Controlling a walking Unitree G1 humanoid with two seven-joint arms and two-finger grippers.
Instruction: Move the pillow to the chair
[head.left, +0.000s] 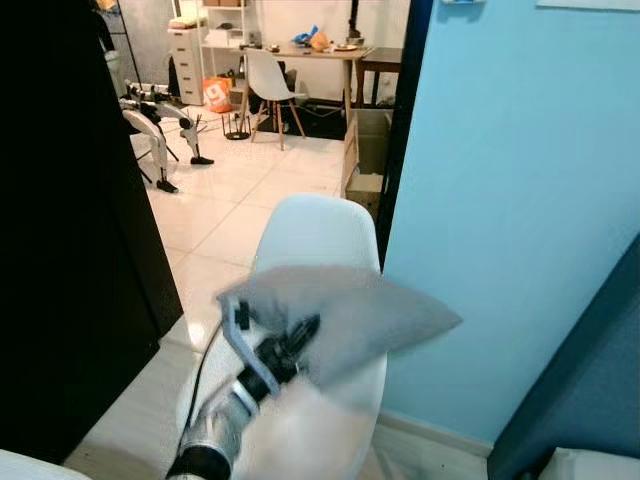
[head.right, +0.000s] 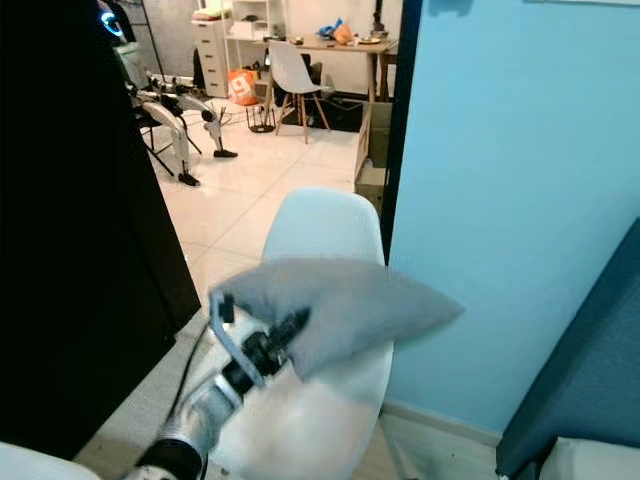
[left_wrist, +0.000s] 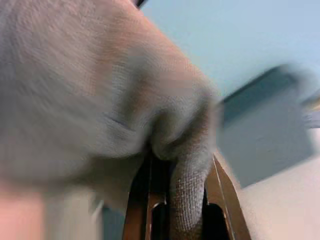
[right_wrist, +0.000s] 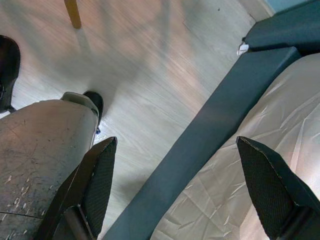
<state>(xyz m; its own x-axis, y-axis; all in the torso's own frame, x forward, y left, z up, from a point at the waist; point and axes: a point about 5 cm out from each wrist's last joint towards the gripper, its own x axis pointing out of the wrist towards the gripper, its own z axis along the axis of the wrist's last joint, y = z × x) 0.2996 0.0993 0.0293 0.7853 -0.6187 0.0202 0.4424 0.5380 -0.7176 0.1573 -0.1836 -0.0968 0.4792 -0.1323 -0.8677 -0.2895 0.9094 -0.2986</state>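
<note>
So you've got a big light-blue wall (head.left: 520, 200) taking up the right half of the head view, and a black panel (head.left: 70, 220) down the left side, w/ white tiled floor (head.left: 230, 190) running back between them to a far room. Dark blue bed frame (right_wrist: 210, 125) sits at the bottom right, next to the wall; in the right wrist view it edges a pale, wrinkly mattress sheet (right_wrist: 250, 165) over a light wood floor (right_wrist: 150, 65).

Right in front of you is the white chair (head.left: 325, 235), shell type, its back toward the far room and seat facing you. The gray pillow (head.left: 345, 315) is up in the air over that seat, not resting on it afaict, one corner poking out toward the blue wall. Your left gripper (head.left: 290, 345) is clamped on the pillow's near edge. The left wrist cam shows the fabric (left_wrist: 187, 190) pinched between the two fingers (left_wrist: 225, 200), so it's a narrow grip holding the pillow, blurry tho.

Right gripper (right_wrist: 175, 185) is hanging down by the bed frame, fingers spread wide w/ nothing in them.

Way back there's a second white chair (head.left: 268, 80) at a wooden desk (head.left: 320, 55) w/ clutter on top, white drawers (head.left: 188, 60) beside it, plus an orange bag (head.left: 216, 94) on the floor.
</note>
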